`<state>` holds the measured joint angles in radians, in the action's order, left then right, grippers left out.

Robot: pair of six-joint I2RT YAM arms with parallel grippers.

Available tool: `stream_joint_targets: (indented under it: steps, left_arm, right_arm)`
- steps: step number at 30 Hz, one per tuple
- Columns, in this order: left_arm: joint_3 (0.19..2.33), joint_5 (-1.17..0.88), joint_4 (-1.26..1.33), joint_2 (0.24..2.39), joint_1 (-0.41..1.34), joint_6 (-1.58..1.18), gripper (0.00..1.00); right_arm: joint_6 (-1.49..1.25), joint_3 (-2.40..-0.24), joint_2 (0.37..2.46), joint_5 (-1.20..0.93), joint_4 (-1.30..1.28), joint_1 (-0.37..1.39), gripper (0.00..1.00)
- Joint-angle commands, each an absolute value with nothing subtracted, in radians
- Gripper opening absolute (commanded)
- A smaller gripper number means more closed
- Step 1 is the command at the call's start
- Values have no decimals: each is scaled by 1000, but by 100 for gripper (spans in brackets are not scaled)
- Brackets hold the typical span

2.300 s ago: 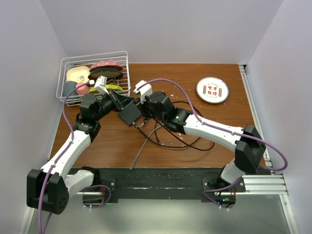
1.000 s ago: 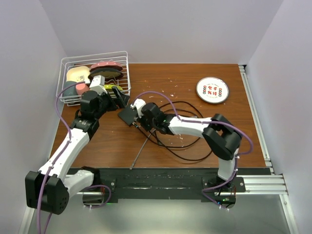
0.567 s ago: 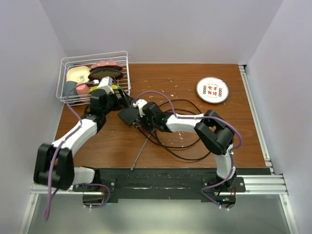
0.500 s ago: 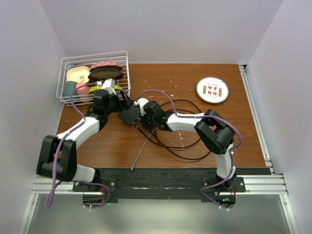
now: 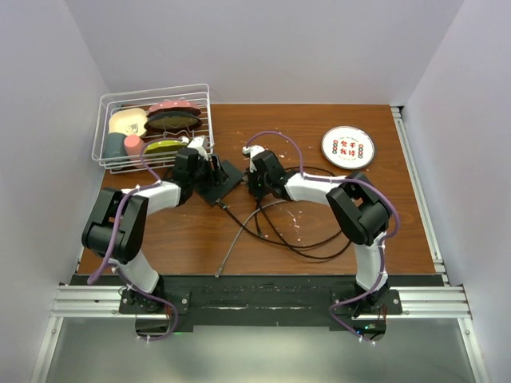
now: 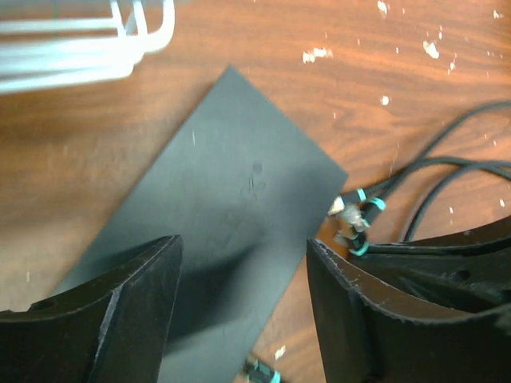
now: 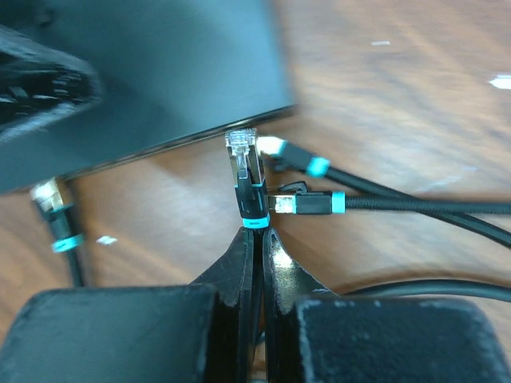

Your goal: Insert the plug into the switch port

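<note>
1. Where it lies flat on the desk [image 5: 335, 136], the black box [image 5: 217, 182] shows from above as a small matte rectangle. It is turned at an angle, just beside the wire basket [image 5: 152, 132] and between the two wrists. The left jaws sit at its left side and the right jaws at its right. Both are too small in this view to judge. The plug is lost among the black cables [image 5: 279, 235] looped toward the near edge.
2. From the left wrist, the box fills the middle, plain and dull, its lower end cut off by the frame. The left jaws stand spread wide and grasp nothing, one finger [image 6: 112, 319] over the box and the other beyond its right edge. Whether they touch the box cannot be told. Teal-banded cable ends [image 6: 355, 217] lie just beside that edge.
3. From the right wrist, the right jaws are clenched on the plug [image 7: 245, 175], a clear-tipped connector with a black body and teal band. It points at the box's long edge and is near it, perhaps just short of touching. Blur hides the switch port there.
</note>
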<state>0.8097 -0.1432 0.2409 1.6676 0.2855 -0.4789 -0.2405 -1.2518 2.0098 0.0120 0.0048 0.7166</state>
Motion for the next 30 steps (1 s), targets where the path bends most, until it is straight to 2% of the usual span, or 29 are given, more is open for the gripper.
stream_joint_targets:
  steps: [1, 11, 15, 19, 21, 26, 30]
  left_arm:
    - [853, -115, 221, 1736, 287, -457, 67]
    - [874, -117, 189, 1793, 287, -471, 66]
    - [873, -114, 179, 1790, 285, -468, 66]
    - [862, -124, 201, 1770, 285, -462, 66]
    - [854, -129, 210, 1749, 285, -454, 68]
    - [830, -106, 209, 1651, 285, -456, 80]
    - [804, -68, 195, 1560, 282, -449, 83]
  right_arm:
    - [-311, -1270, 2066, 121, -155, 626, 0]
    - [-368, -1284, 1988, 215, -262, 419, 0]
    - [-361, -1276, 1965, 245, -281, 393, 0]
    - [-307, -1253, 1910, 180, -244, 393, 0]
    - [-285, -1256, 1890, 116, -241, 397, 0]
    - [-232, -1272, 1810, 112, -258, 459, 0]
    - [-201, -1292, 1770, 104, -256, 523, 0]
